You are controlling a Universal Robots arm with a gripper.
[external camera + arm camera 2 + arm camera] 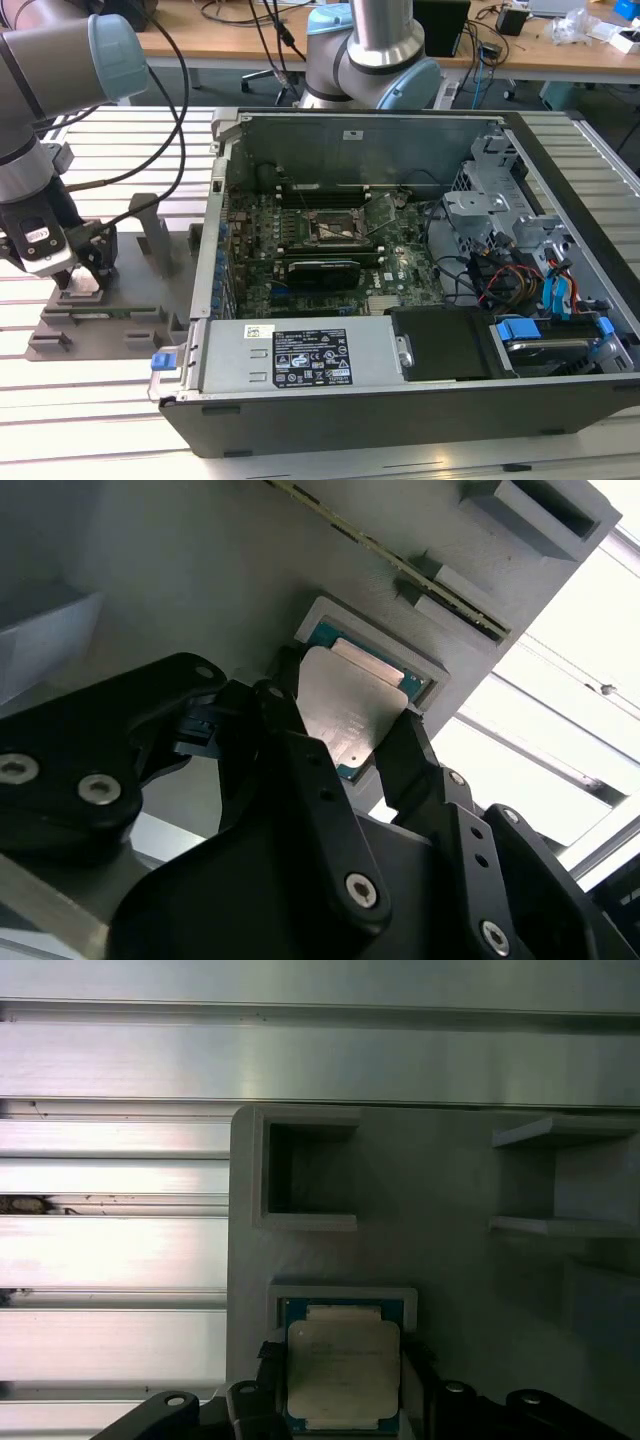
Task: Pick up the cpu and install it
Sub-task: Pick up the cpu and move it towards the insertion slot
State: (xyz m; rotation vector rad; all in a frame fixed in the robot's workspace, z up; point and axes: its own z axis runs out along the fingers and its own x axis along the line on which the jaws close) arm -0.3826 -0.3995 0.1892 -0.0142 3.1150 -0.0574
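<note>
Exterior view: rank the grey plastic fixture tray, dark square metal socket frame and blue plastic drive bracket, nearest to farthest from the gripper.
1. Grey plastic fixture tray: under the gripper, exterior view's left.
2. Dark square metal socket frame: on the green motherboard, centre.
3. Blue plastic drive bracket: exterior view's far right.

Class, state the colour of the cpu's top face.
Pale silver cpu top, best seen in the first wrist view.

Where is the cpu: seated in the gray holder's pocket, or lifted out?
Seated. In both wrist views the cpu lies flat inside the pocket's raised rim on the gray holder.
</note>
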